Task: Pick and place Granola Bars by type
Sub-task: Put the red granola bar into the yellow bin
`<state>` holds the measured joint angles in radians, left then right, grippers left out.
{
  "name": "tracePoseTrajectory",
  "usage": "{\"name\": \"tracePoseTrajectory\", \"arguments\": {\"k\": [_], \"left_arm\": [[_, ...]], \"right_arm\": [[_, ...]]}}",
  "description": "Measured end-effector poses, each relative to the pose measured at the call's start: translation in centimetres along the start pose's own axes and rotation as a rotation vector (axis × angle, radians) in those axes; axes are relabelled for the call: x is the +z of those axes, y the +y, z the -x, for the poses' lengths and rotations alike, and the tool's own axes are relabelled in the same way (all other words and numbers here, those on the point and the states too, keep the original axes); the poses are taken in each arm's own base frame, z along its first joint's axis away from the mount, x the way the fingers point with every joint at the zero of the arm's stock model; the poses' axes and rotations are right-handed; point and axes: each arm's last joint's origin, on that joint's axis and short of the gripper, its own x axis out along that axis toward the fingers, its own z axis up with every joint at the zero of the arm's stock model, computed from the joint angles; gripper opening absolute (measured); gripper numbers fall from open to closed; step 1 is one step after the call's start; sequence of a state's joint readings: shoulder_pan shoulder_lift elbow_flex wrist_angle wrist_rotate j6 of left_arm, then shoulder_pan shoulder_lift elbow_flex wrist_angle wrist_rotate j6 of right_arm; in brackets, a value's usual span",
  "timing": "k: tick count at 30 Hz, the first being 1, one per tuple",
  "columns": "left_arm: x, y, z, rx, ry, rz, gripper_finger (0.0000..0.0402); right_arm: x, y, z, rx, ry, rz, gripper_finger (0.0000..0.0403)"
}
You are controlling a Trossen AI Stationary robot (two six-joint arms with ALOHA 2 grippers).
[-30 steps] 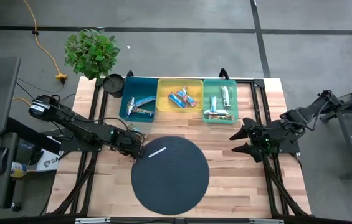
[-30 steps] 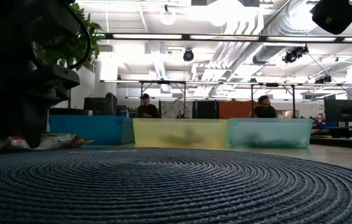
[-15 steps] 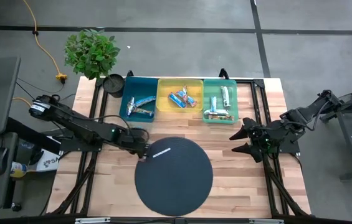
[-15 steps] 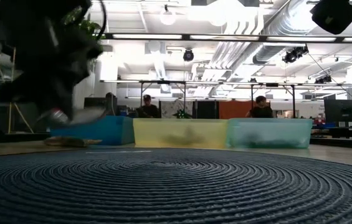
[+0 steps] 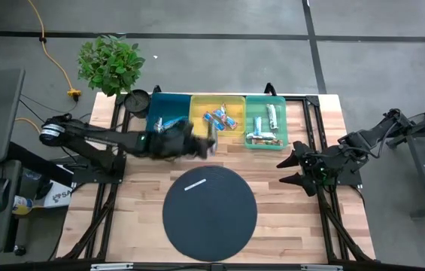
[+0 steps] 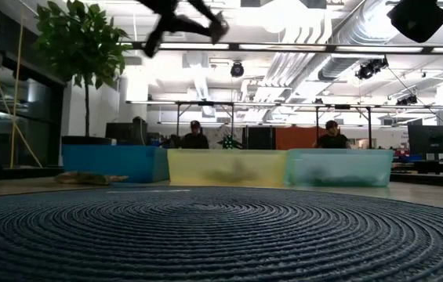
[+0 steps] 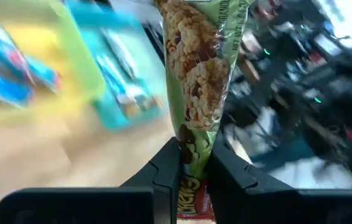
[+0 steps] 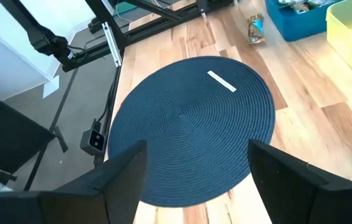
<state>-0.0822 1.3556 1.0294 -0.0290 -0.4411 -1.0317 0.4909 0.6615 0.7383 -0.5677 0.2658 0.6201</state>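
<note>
My left gripper hovers over the near edge of the yellow bin, high above the table in the low view. It is shut on a granola bar in a green wrapper printed with brown clusters. Blue-wrapped bars lie in the yellow bin, a blue-wrapped one and silver-brown ones in the blue bin, and mostly silver-white ones in the green bin. One more bar lies flat on the wood near the blue bin. My right gripper waits open at the table's right side. My left gripper pinches the green bar by one end between its two fingers. The bar is lifted clear of the table and sticks straight out beyond the fingertips, in line with them.
A round dark woven mat covers the near middle of the table, with a thin white strip on its far part. A potted plant stands off the far left corner. Bare wood lies between the mat and the bins.
My left gripper has risen from the table at the mat's left edge and swung right and toward the far edge, up to the bins, carrying the green bar lifted clear. The right arm has kept still.
</note>
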Motion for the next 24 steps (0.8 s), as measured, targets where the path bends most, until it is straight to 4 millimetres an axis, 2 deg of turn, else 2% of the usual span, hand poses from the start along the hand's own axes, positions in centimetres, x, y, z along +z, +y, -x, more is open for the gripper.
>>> {"name": "tracePoseTrajectory", "arguments": {"k": [4, 11, 15, 19, 24], "left_arm": [[3.1, 0.5, -3.1, 0.122, -0.045, -0.019, 0.0057], [7.0, 3.7, -11.1, 0.298, 0.075, 0.016, 0.0057], [8.5, 5.3, -14.7, 0.478, 0.15, 0.014, 0.0057], [10.0, 6.7, -17.1, 0.662, 0.228, 0.012, 0.0057], [10.8, 8.6, -18.5, 0.844, 0.316, 0.014, 0.0058]], "right_arm": [[0.1, 0.0, 0.0, -0.008, -0.012, 0.0, 0.026], [0.1, 0.0, 0.0, -0.015, -0.021, 0.013, 0.026], [0.1, 0.0, 0.0, -0.014, -0.024, 0.008, 0.026], [0.2, 0.0, 0.0, -0.022, -0.03, -0.004, 0.026], [0.2, 0.0, 0.0, -0.021, -0.03, -0.019, 0.026]]}}
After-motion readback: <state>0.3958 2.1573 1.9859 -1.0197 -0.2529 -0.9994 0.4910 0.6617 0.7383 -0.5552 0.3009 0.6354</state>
